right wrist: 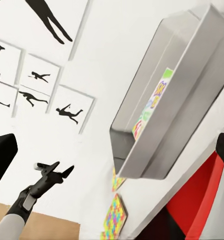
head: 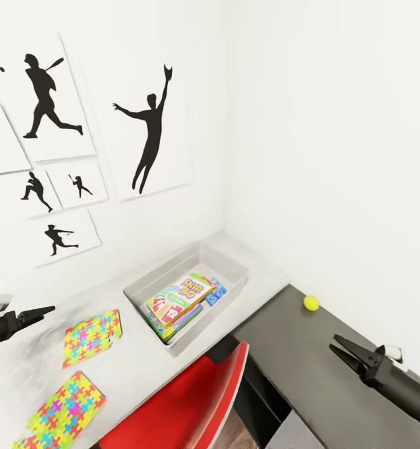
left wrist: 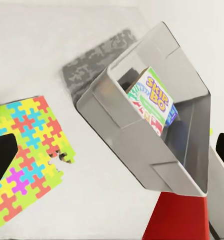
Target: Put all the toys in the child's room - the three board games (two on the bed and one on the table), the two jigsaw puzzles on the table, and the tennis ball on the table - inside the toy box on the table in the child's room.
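Observation:
The pale grey toy box [head: 231, 265] stands on the light-grey table [head: 35, 368] near the corner. It holds a stack of board games: a Skip-Bo box [head: 183, 293] lies on top and a blue one [head: 216, 293] beside it. Two jigsaw puzzles [head: 92, 337] [head: 63, 411] lie flat on the table left of the box. The tennis ball [head: 311, 303] rests on the lower dark shelf unit [head: 309, 368] by the wall. My left gripper [head: 47, 310] hovers open over the table's left part, its fingers [left wrist: 2, 160] empty. My right gripper [head: 344, 350] is open and empty above the shelf unit, short of the ball.
A red chair [head: 191, 399] is tucked under the table's front edge, below the box. Black sports-silhouette pictures [head: 150, 131] hang on the white wall behind the table. The white side wall runs close along the shelf unit.

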{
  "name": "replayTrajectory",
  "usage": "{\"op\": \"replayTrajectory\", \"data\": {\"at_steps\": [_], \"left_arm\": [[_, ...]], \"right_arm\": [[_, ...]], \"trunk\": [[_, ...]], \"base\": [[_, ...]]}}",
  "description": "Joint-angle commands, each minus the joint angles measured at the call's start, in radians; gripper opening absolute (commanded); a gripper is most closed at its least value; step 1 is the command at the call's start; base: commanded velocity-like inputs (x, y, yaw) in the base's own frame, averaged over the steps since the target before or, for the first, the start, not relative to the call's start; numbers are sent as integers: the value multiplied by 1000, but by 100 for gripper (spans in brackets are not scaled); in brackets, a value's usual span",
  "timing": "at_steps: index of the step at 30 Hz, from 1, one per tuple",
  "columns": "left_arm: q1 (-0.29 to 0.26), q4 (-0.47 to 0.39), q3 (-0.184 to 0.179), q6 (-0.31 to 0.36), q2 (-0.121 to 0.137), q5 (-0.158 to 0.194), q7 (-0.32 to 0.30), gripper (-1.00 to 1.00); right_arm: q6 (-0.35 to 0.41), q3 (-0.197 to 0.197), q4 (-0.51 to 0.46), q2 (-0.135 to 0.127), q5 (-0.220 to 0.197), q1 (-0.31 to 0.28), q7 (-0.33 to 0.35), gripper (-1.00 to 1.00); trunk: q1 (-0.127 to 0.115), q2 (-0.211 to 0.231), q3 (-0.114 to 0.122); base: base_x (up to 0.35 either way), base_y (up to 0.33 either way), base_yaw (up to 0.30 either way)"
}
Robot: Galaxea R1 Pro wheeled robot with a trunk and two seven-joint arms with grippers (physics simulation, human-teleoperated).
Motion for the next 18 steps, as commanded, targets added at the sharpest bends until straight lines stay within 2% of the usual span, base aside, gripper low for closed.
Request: {"op": "replayTrajectory", "data": {"at_steps": [1, 7, 12, 18], "left_arm": [[-1, -1, 4, 10, -1, -10, -9, 100], [-1, -1, 4, 9, -1, -10, -9, 100], [-1, -1, 4, 9, -1, -10, -9, 100], [-1, -1, 3, 9, -1, -10, -9, 100]], "right_arm": [[5, 0, -1, 0, 8, 0, -1, 100], [5, -1, 0, 0, 11, -1, 0, 100], [5, -1, -1, 0, 12, -1, 1, 100], [5, -2, -3, 0, 12, -1, 1, 100]], "trunk": [[0, -2, -2], [0, -2, -2], [0, -2, -2], [0, -2, -2]], "base": [[-77, 20, 16], [-59, 10, 5], [-196, 100, 11], [-252, 155, 195]]}}
